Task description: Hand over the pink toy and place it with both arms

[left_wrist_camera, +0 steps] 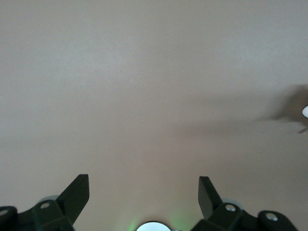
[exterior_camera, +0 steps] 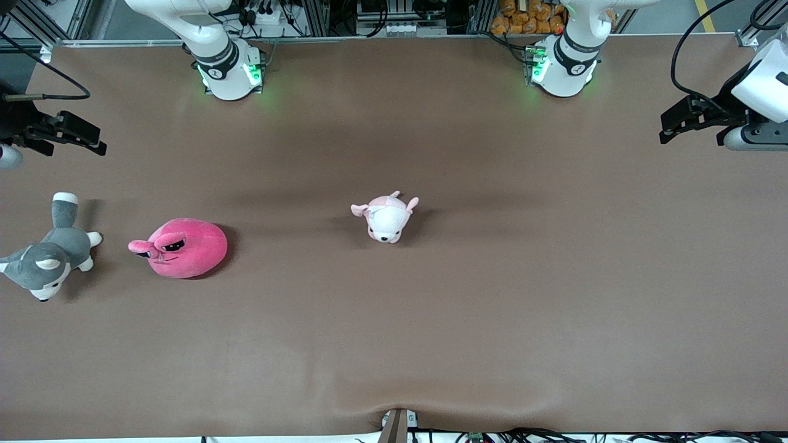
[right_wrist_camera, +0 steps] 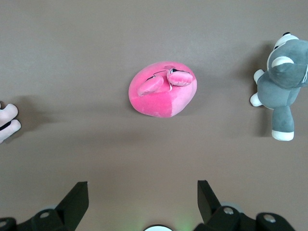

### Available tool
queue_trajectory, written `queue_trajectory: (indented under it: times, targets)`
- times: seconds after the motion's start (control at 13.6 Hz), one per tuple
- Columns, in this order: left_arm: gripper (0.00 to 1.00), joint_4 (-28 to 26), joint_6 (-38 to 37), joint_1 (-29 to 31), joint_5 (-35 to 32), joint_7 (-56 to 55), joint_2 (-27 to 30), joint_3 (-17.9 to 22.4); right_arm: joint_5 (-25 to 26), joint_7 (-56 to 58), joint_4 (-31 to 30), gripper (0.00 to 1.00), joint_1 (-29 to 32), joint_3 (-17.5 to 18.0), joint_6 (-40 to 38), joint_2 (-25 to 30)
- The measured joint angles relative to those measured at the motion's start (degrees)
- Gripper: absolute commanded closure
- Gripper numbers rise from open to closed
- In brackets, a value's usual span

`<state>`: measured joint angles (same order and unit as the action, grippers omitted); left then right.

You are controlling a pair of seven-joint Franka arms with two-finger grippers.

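Observation:
The pink toy [exterior_camera: 181, 248], a round hot-pink plush with eye stalks, lies on the brown table toward the right arm's end. It also shows in the right wrist view [right_wrist_camera: 161, 90], apart from the fingers. My right gripper [exterior_camera: 92, 138] hangs open and empty over the table's edge at the right arm's end; its own view shows it spread wide [right_wrist_camera: 142, 183]. My left gripper [exterior_camera: 666, 126] hangs open and empty over the left arm's end of the table. Its own view [left_wrist_camera: 143, 178] shows only bare table beneath it.
A grey-and-white plush dog [exterior_camera: 49, 258] lies beside the pink toy, closer to the right arm's end; it also shows in the right wrist view [right_wrist_camera: 281, 82]. A small pale pink-and-white plush animal [exterior_camera: 386, 216] lies at the table's middle. The brown table [exterior_camera: 492, 307] spreads wide.

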<state>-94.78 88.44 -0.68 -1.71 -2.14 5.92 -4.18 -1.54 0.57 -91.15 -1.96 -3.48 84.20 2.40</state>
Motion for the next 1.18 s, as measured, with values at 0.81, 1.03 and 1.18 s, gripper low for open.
queue_trajectory:
  times: [0.81,1.03,1.18]
  targets:
    - [0.00,0.21,0.00,0.05,0.00,-0.07,-0.36,0.01,0.00,0.01,-0.22,0.00,0.00,-0.14,-0.50,0.00]
    - [0.00,0.21,0.00,0.05,0.00,-2.64,-0.58,0.00,0.00,0.06,-0.27,0.00,0.00,-0.17,-0.50,0.00]
    - [0.00,0.21,0.00,0.06,0.00,-3.58,-0.63,0.00,0.00,0.54,-0.37,0.00,0.17,-0.36,-0.50,0.00]
